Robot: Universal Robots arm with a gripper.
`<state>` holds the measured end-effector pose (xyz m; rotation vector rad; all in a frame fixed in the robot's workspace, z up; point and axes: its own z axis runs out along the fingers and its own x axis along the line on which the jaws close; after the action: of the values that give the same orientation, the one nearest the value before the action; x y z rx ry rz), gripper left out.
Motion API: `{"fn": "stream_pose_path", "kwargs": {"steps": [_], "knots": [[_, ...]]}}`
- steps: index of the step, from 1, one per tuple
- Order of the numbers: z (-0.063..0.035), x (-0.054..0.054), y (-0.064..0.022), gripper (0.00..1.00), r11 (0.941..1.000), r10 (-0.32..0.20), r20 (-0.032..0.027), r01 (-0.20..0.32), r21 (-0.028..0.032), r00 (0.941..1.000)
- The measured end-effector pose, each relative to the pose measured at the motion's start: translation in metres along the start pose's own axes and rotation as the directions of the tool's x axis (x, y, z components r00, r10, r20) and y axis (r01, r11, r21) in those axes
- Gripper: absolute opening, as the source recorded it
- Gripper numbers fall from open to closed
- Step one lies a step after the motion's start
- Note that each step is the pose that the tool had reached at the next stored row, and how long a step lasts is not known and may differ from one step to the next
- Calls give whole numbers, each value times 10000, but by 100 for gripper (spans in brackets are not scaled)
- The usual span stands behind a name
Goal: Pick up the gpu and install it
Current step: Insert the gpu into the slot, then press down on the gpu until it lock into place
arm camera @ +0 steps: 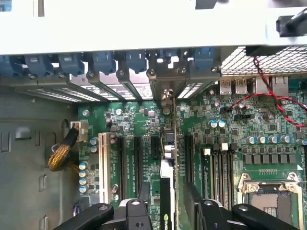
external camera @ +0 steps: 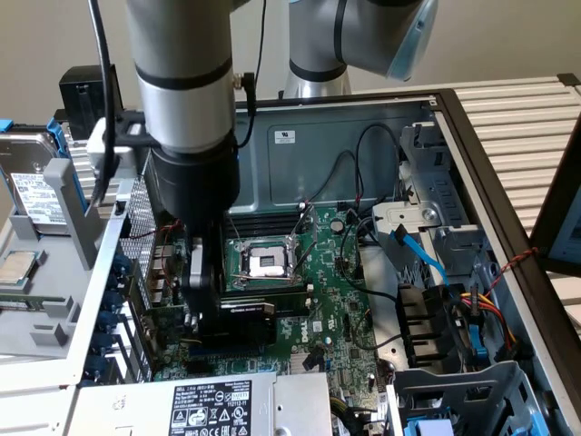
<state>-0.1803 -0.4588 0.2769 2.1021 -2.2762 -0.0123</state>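
Gripper [arm camera: 168,211] sits low over the motherboard [arm camera: 240,139], jaws spread fairly wide, one each side of the gpu [arm camera: 169,158]; can't tell if the pads touch the card, looks more like a let-go than a firm hold. Gpu stands on edge in an expansion slot, approx mid-board, silver bracket end toward the rear slot row w/ blue clips [arm camera: 134,60]. Judging by looks: light, stiff, fragile; best held by the card edges or heatsink block, not the components. In the exterior view its black block [external camera: 245,313] shows beneath the arm, w/ the CPU socket [external camera: 268,262] just beyond.
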Motion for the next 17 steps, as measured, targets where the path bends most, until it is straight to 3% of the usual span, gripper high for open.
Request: {"fn": "stream_pose_path", "kwargs": {"steps": [5, 17], "knots": [[-216, 6, 10, 42, 10000, 1, -27, -1, 4, 10000], [-220, 6, 11, 42, 10000, 1, -26, -1, 8, 10000]]}}
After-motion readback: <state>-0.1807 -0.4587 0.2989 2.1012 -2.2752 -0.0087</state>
